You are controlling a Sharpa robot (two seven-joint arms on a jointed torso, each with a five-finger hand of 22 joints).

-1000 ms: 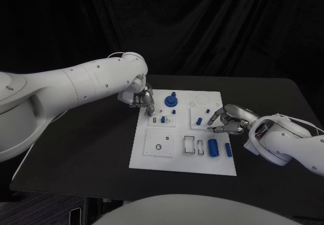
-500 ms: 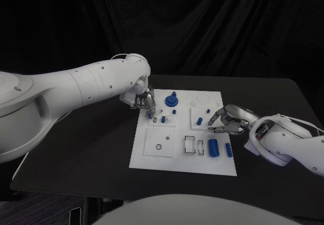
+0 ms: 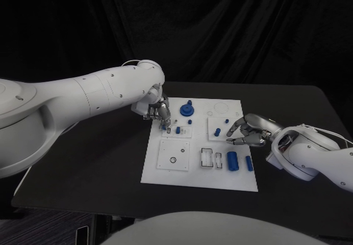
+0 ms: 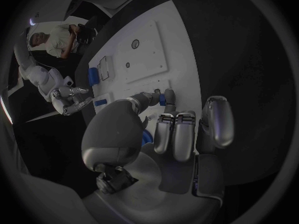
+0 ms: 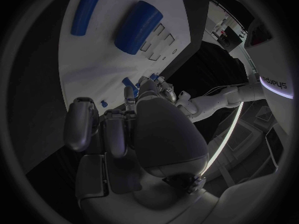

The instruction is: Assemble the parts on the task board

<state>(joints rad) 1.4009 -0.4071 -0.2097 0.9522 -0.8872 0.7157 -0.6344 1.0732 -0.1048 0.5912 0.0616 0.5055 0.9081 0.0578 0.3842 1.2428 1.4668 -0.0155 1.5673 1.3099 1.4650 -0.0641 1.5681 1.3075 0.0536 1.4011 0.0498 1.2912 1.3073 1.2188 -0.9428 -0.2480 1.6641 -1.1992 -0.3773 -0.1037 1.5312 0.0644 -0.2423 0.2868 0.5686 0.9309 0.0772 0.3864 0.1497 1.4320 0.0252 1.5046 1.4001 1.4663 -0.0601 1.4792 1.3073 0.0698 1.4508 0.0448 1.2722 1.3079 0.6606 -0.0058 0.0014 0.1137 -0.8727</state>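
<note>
Head view: flat white task board (image 3: 171,171), stubby blue cylinder (image 3: 231,160).

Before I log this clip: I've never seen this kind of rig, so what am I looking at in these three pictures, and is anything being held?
It is a two-armed robot at a black table, each white arm ending in a silver hand. The square picture comes from a camera on its head, looking down. The two round pictures come from fisheye cameras at the wrists, behind each hand, so straight edges bend.

On the table lies the white task board with small blue parts: a round knobbed piece, a thick cylinder, and a slim rod beside it.

The left hand reaches down over the board's far left corner, fingertips at a small blue piece; whether it grips it I cannot tell. The right hand sits at the board's right edge, fingers curled, holding nothing visible.
</note>
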